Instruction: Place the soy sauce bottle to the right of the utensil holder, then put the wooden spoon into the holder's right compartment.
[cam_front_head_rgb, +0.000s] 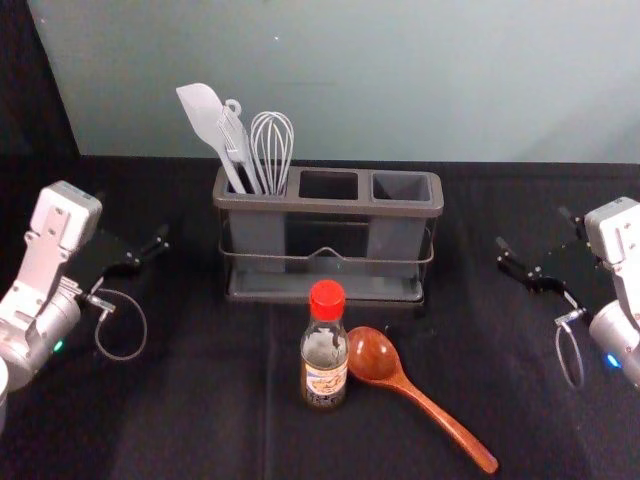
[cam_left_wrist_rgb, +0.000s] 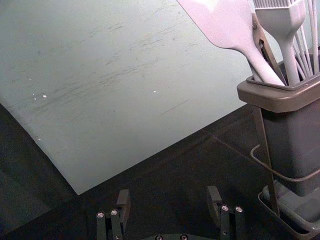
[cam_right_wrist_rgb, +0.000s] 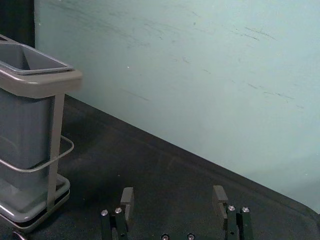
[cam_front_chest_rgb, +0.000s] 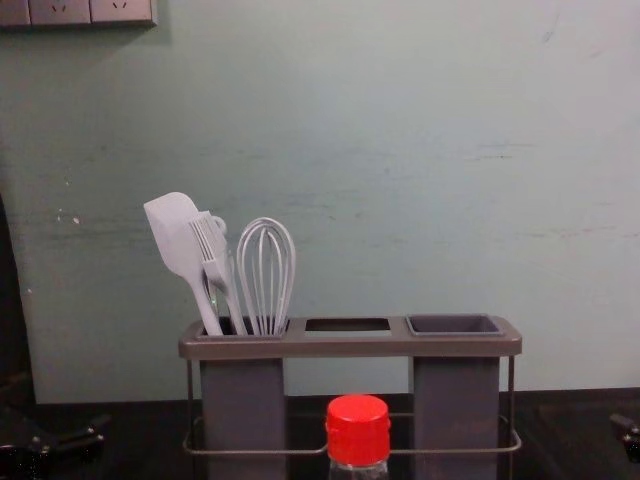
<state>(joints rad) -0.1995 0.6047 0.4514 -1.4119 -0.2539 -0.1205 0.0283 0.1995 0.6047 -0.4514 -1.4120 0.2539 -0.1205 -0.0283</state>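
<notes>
The soy sauce bottle (cam_front_head_rgb: 325, 348), red-capped, stands upright in front of the utensil holder (cam_front_head_rgb: 328, 208); in the chest view its cap (cam_front_chest_rgb: 358, 430) overlaps the holder's front. The wooden spoon (cam_front_head_rgb: 430, 402) lies flat, its bowl beside the bottle and its handle angling toward the front right. The holder's right compartment (cam_front_head_rgb: 402, 187) has nothing in it. My left gripper (cam_front_head_rgb: 152, 245) is left of the holder, and in the left wrist view the gripper (cam_left_wrist_rgb: 170, 202) is open and holds nothing. My right gripper (cam_front_head_rgb: 535, 245) is off to the holder's right; the gripper (cam_right_wrist_rgb: 173, 202) is open and empty in the right wrist view.
A white spatula (cam_front_head_rgb: 207, 122), a fork-like utensil and a whisk (cam_front_head_rgb: 272, 150) stand in the holder's left compartment and rise above its rim. Behind the black-covered table (cam_front_head_rgb: 200, 420) is a pale wall (cam_front_head_rgb: 350, 80).
</notes>
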